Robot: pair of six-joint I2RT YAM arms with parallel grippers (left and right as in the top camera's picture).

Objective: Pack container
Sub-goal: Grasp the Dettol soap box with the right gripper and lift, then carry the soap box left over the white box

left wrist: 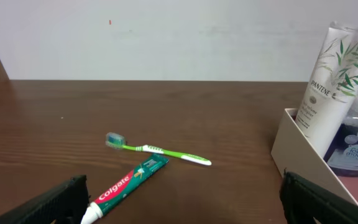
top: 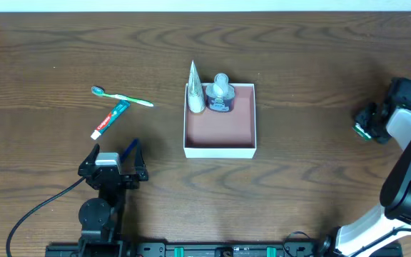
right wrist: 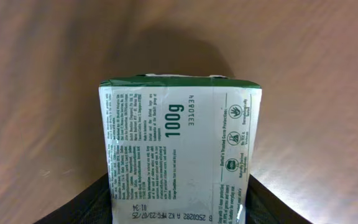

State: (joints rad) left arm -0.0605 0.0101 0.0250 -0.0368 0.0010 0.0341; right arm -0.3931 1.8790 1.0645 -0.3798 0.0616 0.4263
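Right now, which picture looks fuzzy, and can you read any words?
Right wrist view: the green-and-white box is sharp, print readable, the table behind soft. Left wrist view: Colgate toothpaste reads clearly; the dark fingers at the bottom blur. Overhead view: everything too small to read.

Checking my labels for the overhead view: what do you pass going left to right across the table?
Toothbrush → white tube → blue bottle → right gripper. Toothpaste, left gripper and container overlap others, so they are left out.
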